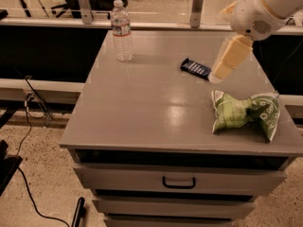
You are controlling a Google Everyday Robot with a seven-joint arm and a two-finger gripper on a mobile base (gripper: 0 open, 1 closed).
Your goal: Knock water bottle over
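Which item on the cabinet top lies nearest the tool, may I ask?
The dark flat packet, beside the tool; the water bottle and green bag sit farther.

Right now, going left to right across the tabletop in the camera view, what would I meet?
Water bottle → dark packet → green bag. The gripper hangs over the table just right of the dark packet, beyond the green bag.

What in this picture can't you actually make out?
All in the camera view:
- The arm behind the gripper, which hangs over the right side of the tabletop, is cut off by the top right edge.
- The print on the water bottle label is too small to read.
- The right end of the dark packet is hidden by the gripper.
- The drawer contents are hidden behind its shut front.
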